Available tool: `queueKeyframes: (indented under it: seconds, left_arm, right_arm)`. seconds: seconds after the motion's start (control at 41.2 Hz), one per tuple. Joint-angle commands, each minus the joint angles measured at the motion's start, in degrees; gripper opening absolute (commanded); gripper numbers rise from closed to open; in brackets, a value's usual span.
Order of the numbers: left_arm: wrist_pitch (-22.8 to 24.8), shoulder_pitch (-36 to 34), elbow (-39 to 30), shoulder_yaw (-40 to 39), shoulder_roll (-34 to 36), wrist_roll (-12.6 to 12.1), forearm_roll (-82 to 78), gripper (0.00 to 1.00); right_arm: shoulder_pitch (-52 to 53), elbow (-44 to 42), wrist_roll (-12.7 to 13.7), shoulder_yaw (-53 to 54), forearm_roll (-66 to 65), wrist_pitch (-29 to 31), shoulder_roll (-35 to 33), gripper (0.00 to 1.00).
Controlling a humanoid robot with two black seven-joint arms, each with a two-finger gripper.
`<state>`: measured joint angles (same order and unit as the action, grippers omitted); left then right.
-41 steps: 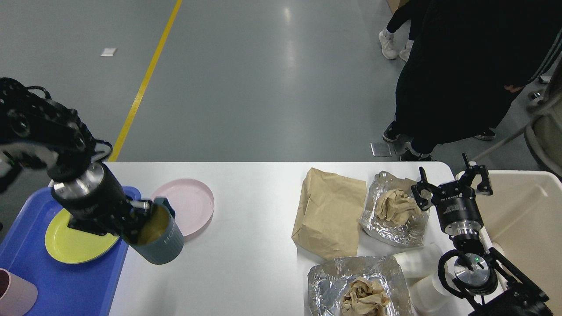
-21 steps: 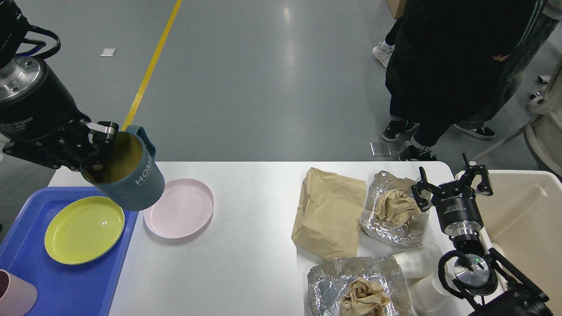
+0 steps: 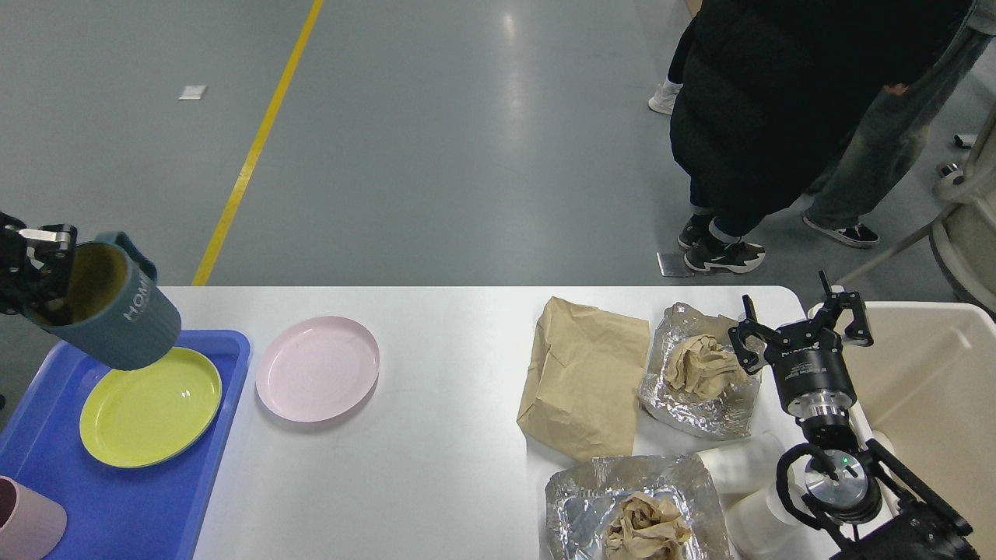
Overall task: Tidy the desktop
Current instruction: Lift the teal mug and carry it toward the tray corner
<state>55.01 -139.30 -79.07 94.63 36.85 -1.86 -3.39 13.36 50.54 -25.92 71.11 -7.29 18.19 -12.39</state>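
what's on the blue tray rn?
On the blue tray: yellow plate, pink cup at the near corner. Left gripper holds the teal mug above its far edge.

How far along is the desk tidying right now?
Done: a yellow plate and a pink cup sit in the blue tray. In hand: the left gripper holds a grey mug above the tray. Left on the desktop: pink plate, paper bag, two foil wrappers and white cups. The right gripper is open, empty.
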Motion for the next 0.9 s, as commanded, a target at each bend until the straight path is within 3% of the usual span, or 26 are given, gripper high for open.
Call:
queueKeyframes:
  seconds: [0.0, 0.218, 0.291, 0.364, 0.436, 0.606, 0.727, 0.873]
  left_arm:
    - [-0.01, 7.36, 6.29, -2.69, 7.79, 0.45, -5.03, 0.00]
    - [-0.01, 26.78, 17.72, -15.43, 18.87, 0.63, -12.86, 0.00]
    - [-0.01, 33.64, 19.92, -20.08, 20.63, 0.63, -13.66, 0.00]
    - [-0.07, 44.78, 21.85, -27.28, 21.16, 0.63, -14.27, 0.00]
    - [-3.66, 51.47, 22.03, -31.33, 20.72, 0.63, -15.85, 0.00]
    - [-7.81, 58.00, 22.03, -35.30, 20.28, 2.21, -17.44, 0.00]
    - [-11.58, 61.51, 22.03, -36.27, 18.35, 2.38, -17.53, 0.00]
    - [-12.91, 63.36, 21.86, -38.20, 17.99, 2.30, -17.53, 0.00]
  right_arm:
    - [0.00, -0.01, -0.01, -0.01, 0.00, 0.00, 0.00, 1.00]
    - [0.00, -0.01, -0.01, -0.01, 0.09, 0.00, 0.00, 1.00]
    - [0.00, -0.01, -0.01, -0.01, 0.00, 0.00, 0.00, 1.00]
    - [0.00, -0.01, -0.01, 0.00, 0.08, 0.00, 0.00, 1.00]
    - [0.00, -0.01, -0.01, -0.01, 0.00, 0.00, 0.00, 1.00]
    - [0.00, -0.01, -0.01, -0.01, 0.00, 0.00, 0.00, 1.00]
    - [0.00, -0.01, -0.01, -0.01, 0.00, 0.00, 0.00, 1.00]
    - [0.00, -0.01, -0.01, -0.01, 0.00, 0.00, 0.00, 1.00]
